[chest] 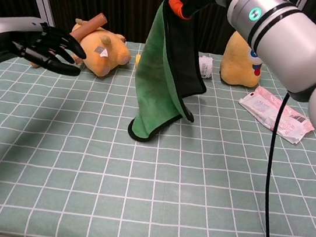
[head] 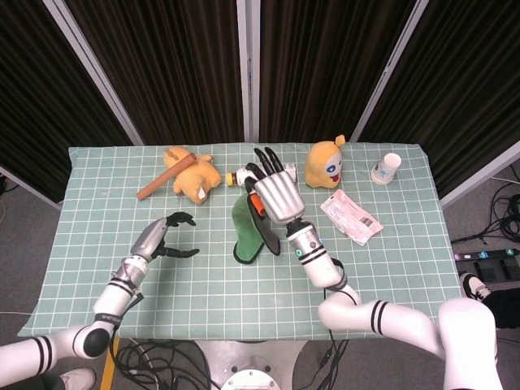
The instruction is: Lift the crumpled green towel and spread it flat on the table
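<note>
The left hand (chest: 44,48) hovers empty above the bench (chest: 77,190), fingers spread. Beyond it, the green towel (chest: 159,77) hangs limp from the right hand (head: 275,195), which pinches its top edge, hem brushing the bench. Soft and light, it is probably best taken by a free lower corner.

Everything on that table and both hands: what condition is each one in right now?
green towel: hanging from the right hand, bottom edge at the table
right hand: raised, grips the towel's top
left hand: in the air, fingers apart, holds nothing
bottle: lying on its side
paper cup: standing upside down
orange plush: lying down, brown stick across it
yellow plush: upright
</note>
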Available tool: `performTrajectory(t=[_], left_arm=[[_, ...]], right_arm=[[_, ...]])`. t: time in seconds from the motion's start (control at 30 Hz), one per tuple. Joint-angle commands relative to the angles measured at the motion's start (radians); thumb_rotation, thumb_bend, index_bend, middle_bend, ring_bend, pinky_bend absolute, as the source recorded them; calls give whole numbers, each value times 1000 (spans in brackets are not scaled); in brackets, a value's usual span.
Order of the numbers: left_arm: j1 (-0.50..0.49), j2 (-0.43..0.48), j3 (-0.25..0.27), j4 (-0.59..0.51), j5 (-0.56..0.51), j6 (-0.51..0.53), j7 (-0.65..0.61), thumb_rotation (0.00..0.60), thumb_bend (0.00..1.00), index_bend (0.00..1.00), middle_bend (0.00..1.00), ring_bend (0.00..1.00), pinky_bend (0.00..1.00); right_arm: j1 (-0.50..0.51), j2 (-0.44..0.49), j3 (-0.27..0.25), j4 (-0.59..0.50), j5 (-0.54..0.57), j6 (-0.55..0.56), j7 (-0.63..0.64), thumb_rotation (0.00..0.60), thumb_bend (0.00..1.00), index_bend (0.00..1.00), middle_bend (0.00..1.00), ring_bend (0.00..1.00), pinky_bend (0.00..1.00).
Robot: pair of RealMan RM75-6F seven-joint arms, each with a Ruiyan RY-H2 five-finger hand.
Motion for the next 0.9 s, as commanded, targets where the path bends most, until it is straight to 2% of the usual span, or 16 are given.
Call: performTrajectory(t=[0.03, 0.23, 0.57, 0.73, 0.9], left_arm=[[-22, -8, -13, 8, -23, -23, 7, 418, 0, 376, 307, 250, 253], [-24, 2, -10, 7, -16, -18, -5, 401, 0, 369, 306, 250, 253], [-23, 13, 10, -5, 16, -18, -28, 392, 0, 369, 306, 250, 253], [-30, 8, 12, -5, 8, -26, -35, 376, 0, 369, 306, 250, 253], [-50, -11, 10, 7, -23, -47, -30, 370, 0, 369, 303, 250, 253]], right_arm=[[35, -21, 24, 16, 22, 32, -67, 600, 405, 681, 253, 1, 0], [33, 24, 42, -31, 24, 95, -125, 600, 406, 682, 253, 0, 0], [-14, 154, 37, -199, -12, 192, -196, 600, 405, 681, 244, 0, 0], [12, 139, 2, -219, 1, 165, -256, 600, 405, 679, 238, 0, 0], [58, 62, -18, -172, 52, 128, -295, 600, 405, 679, 237, 0, 0]])
